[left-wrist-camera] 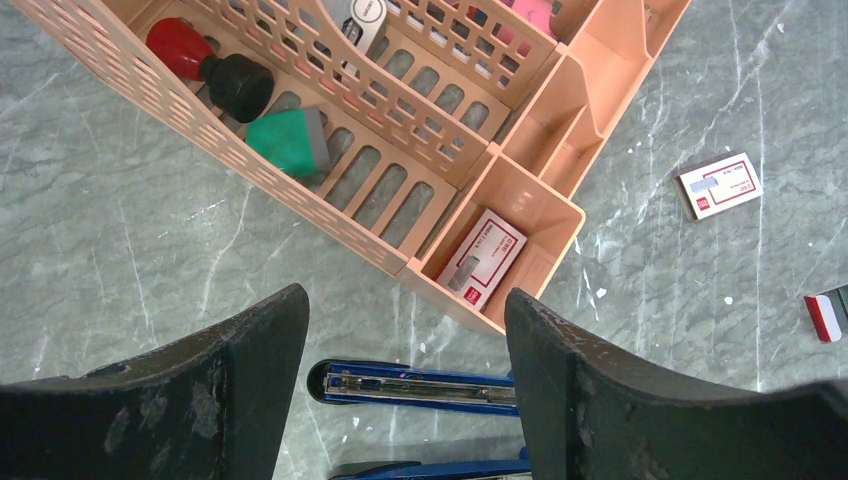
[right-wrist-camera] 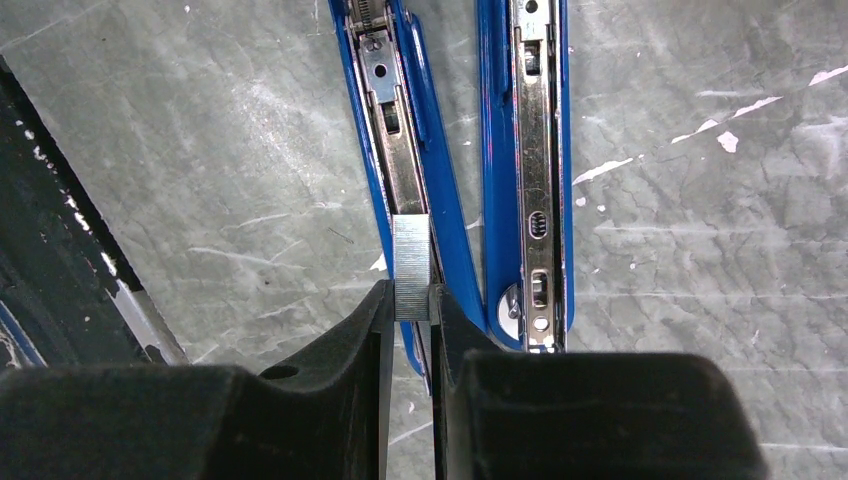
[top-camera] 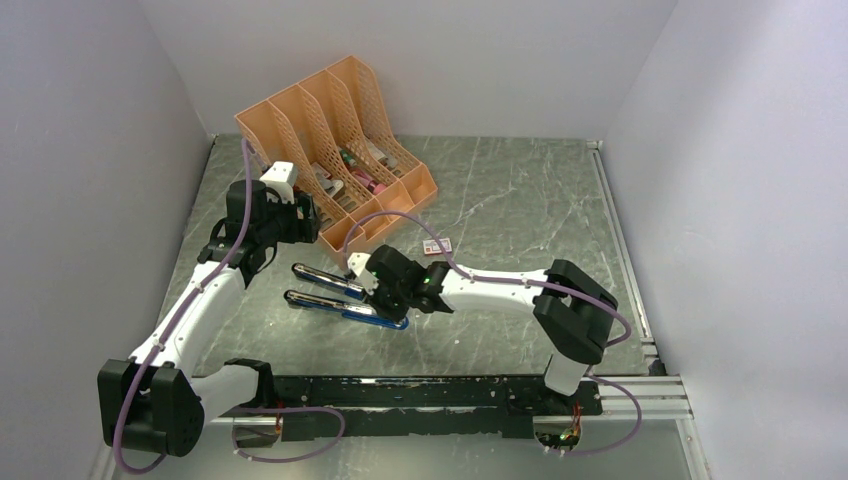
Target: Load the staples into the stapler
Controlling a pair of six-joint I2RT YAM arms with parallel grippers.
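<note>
**A:** What was recorded for the right gripper (right-wrist-camera: 411, 305)?

**B:** Its fingers (right-wrist-camera: 340, 350) were seen pressed together on the staples (right-wrist-camera: 411, 262), a short silvery-grey strip pinched at one end. The free end was pointed along the metal channel of one arm of the stapler (right-wrist-camera: 520, 150). Whether the strip was touching the channel could not be told.

**A:** And the stapler itself?

**B:** It was found opened flat on the table (top-camera: 520, 200), left of the middle and nearer the near edge than the far one. The two blue arms lay close beside each other, metal insides up, separate at the end under the right gripper.

**A:** The left gripper (left-wrist-camera: 405, 300)?

**B:** Its fingers (left-wrist-camera: 250, 380) were spread wide with nothing between them. It was held above the table, over the near end of the peach organiser (top-camera: 262, 140), which stood by the far left corner. The tip of one stapler arm was seen below and between the fingers.

**A:** What else was noted?

**B:** A small white-and-red box (top-camera: 437, 245) lay flat on the table between the organiser and the right arm, apart from both. A second box (left-wrist-camera: 484, 258) of the same colours was seen in the organiser's small front compartment. In a long slot, a green stamp (left-wrist-camera: 288, 140) and a red-and-black stamp (left-wrist-camera: 210, 68) were noted.
</note>
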